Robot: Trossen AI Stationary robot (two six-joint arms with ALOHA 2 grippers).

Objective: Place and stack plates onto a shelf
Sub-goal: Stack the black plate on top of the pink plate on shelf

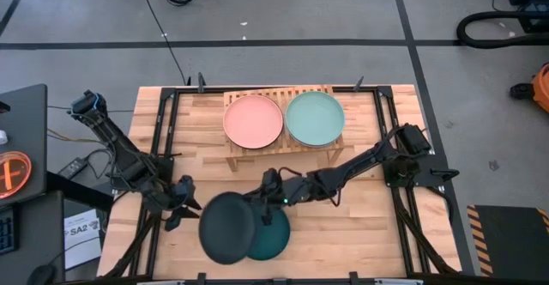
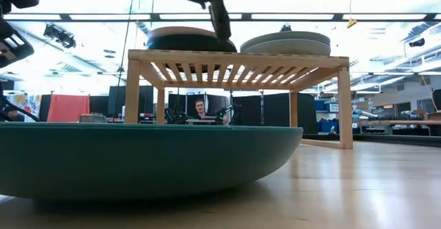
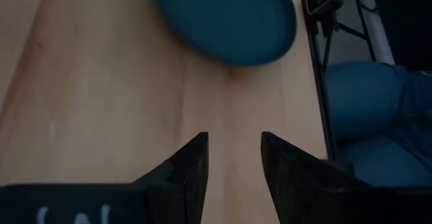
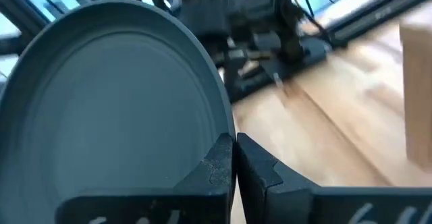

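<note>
At the front edge of the light wooden desk (image 1: 214,160), the right end effector (image 1: 262,201) is clamped on the rim of a round matte charcoal plate (image 1: 226,227), its two dark fingers pressed together over the plate's edge in the right wrist view. The charcoal plate is lifted and tilted, and from above it overlaps a round matte dark teal plate (image 1: 274,238) that lies flat on the desk just beside it. In the low view the teal plate fills the foreground, resting on the wood. Behind them, toward the back of the desk, stands the small low shelf of light wooden slats (image 1: 249,158). On top of it sit a round salmon pink plate (image 1: 253,120) and a round mint green plate (image 1: 315,118), side by side and nearly touching. The left end effector (image 1: 180,201) hovers low over bare desk just left of the charcoal plate, fingers apart and holding nothing.
</note>
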